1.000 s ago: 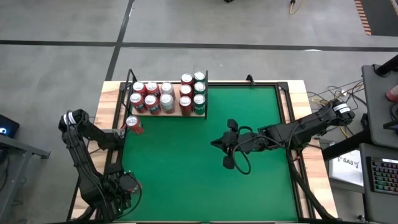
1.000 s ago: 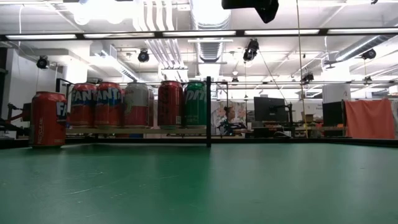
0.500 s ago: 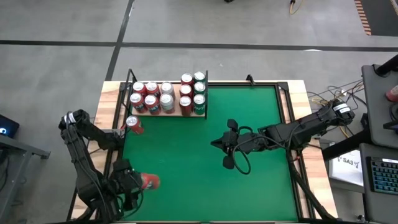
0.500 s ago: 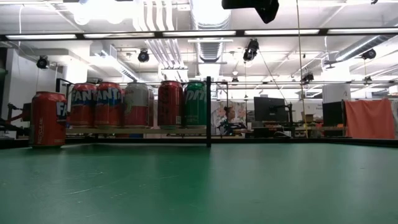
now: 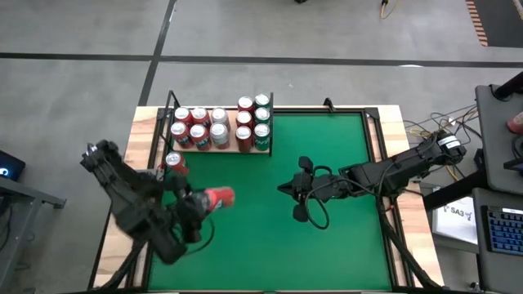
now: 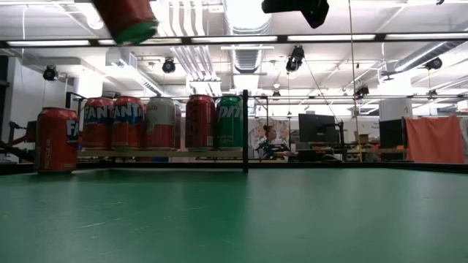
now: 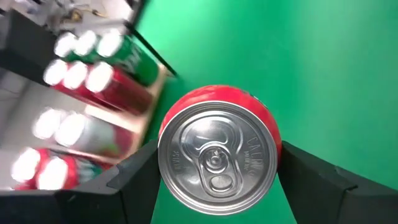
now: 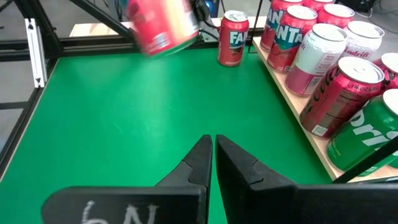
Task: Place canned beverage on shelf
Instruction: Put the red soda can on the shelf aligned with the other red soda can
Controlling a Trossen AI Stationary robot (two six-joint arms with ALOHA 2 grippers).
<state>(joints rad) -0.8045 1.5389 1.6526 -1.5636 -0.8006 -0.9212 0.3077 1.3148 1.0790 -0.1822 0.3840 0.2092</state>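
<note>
My left gripper is shut on a red can, held high over the left middle of the green table. The can's lid faces me in the left wrist view, and its lower end shows at the top of the low view. The shelf, a pale wood panel with black rods, stands at the far left with several cans upright on it. Another red can stands on the felt just before the shelf's left end. My right gripper is shut and empty above the table's middle. My left gripper pinches the can's side walls between its two fingers, one on each side. The fingers come from the table's left and lie along the can, whose lid end faces the wrist. The can is lifted clear of the table and tilted far over.
The loose red can also shows in the low view and the right wrist view. The shelf's cans fill most of the panel. Green felt lies open on the near and right sides. Black frame rails run along the table's edges.
My left gripper has gone from the near left corner up and toward the far and right, toward the shelf, carrying the red can. The can is lifted high and now shows at the top of the low view.
</note>
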